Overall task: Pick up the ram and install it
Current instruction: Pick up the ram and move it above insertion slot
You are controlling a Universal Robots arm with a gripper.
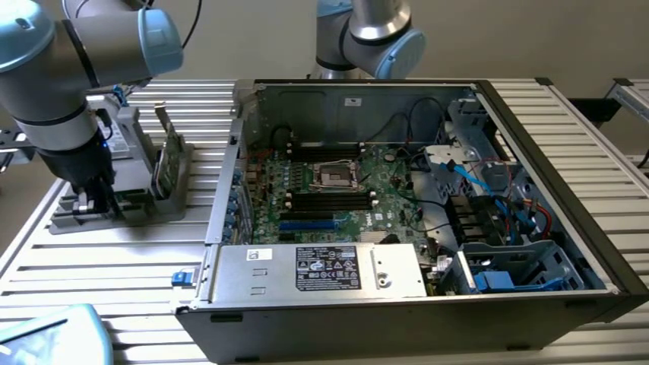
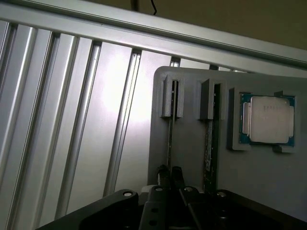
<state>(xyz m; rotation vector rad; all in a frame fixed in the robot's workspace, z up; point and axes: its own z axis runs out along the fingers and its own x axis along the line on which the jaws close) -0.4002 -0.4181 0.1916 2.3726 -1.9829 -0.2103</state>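
Jaws at the end of the arm (image 1: 56, 84) are down at the grey holder (image 1: 142, 211) on the exterior view's left part of the slatted desk (image 1: 112, 262). In the wrist view they are pressed together, pinching the thin edge of the ram (image 2: 171, 136). The ram stands on edge in a slot of the holder, its far end seated between two grey posts. A second stick (image 2: 209, 143) stands on edge in the next slot, just beside it. Past that, a square silver chip (image 2: 266, 119) lies flat in a recess. A taller green card (image 1: 169, 160) stands upright in the same holder. On the exterior view's right of the holder, an open computer case (image 1: 335, 106) lies on the desk with its green board (image 1: 375, 182) exposed. A second arm (image 1: 370, 30) stands behind the case.
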